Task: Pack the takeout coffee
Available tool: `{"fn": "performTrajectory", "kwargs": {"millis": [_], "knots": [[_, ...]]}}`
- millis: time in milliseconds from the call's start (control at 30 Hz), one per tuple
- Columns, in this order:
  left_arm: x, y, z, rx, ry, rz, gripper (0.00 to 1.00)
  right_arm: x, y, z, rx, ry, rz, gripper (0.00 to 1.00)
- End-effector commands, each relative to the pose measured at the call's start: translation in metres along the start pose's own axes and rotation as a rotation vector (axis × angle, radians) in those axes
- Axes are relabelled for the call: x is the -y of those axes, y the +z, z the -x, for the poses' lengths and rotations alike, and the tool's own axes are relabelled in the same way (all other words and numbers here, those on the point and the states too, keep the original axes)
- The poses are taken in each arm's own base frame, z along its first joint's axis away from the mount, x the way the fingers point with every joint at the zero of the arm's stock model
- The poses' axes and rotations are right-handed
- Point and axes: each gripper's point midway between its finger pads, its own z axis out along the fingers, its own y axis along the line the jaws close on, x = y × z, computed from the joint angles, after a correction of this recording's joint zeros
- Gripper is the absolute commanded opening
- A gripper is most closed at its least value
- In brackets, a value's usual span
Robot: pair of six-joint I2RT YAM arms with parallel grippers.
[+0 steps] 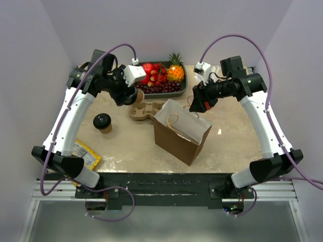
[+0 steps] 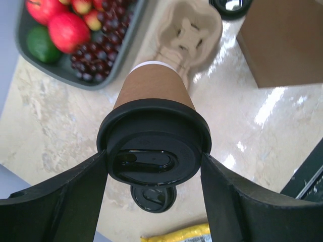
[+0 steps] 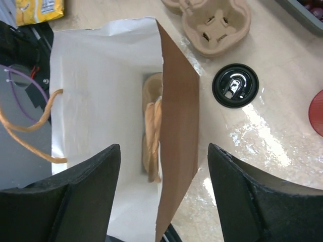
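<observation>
My left gripper (image 2: 154, 164) is shut on a takeout coffee (image 2: 154, 83), a kraft-brown cup with a black lid (image 2: 151, 143), the fingers pressing the lid's rim from both sides. In the top view, this gripper (image 1: 132, 96) holds the cup just above the left end of the tan cup carrier (image 1: 144, 109). A second lidded coffee (image 1: 102, 122) stands on the table at the left, and its lid shows below the held cup (image 2: 153, 197). My right gripper (image 3: 164, 166) is open and straddles the right wall of the open brown paper bag (image 3: 176, 116), and also shows in the top view (image 1: 198, 103).
A grey tray of fruit (image 1: 184, 85) sits at the back. The bag (image 1: 179, 132) stands mid-table. A loose black lid (image 3: 235, 85) lies behind the bag, near the carrier (image 3: 212, 22). A yellow snack packet (image 1: 87, 154) lies at the near left.
</observation>
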Motion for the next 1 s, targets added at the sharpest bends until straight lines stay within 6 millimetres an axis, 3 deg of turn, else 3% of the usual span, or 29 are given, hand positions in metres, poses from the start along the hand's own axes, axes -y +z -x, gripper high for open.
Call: {"fn": "performTrajectory", "kwargs": {"millis": [0,100,167,200,267,433,533,600,800,967], "knots": [[-0.008,-0.025,0.042,0.159,-0.028,0.044,0.62,0.006,0.006,0.010,0.027,-0.010,-0.023,0.68],[-0.008,-0.040,0.062,0.245,-0.026,0.057,0.62,0.006,0.018,-0.001,-0.014,-0.013,-0.005,0.50],[-0.005,-0.053,0.078,0.316,-0.017,0.048,0.62,0.007,0.022,-0.006,-0.029,-0.012,0.001,0.33],[-0.002,-0.057,0.084,0.343,-0.009,0.035,0.62,0.009,0.023,-0.007,-0.035,-0.009,-0.005,0.16],[0.008,-0.070,0.102,0.423,0.011,-0.002,0.62,0.009,0.021,-0.004,-0.025,-0.014,-0.018,0.01],[0.047,-0.092,0.139,0.557,0.096,-0.097,0.62,0.005,0.000,0.021,0.045,-0.054,-0.079,0.00],[0.066,-0.096,0.149,0.594,0.142,-0.155,0.61,-0.006,-0.012,0.024,0.061,-0.106,-0.132,0.00],[0.072,-0.096,0.153,0.613,0.163,-0.163,0.61,-0.020,-0.017,0.020,0.059,-0.155,-0.140,0.00],[0.076,-0.097,0.154,0.642,0.221,-0.155,0.61,-0.018,-0.039,0.014,0.066,-0.193,-0.238,0.00],[0.096,-0.094,0.149,0.661,0.234,-0.237,0.61,-0.021,-0.016,-0.009,0.011,-0.155,-0.161,0.00]]}}
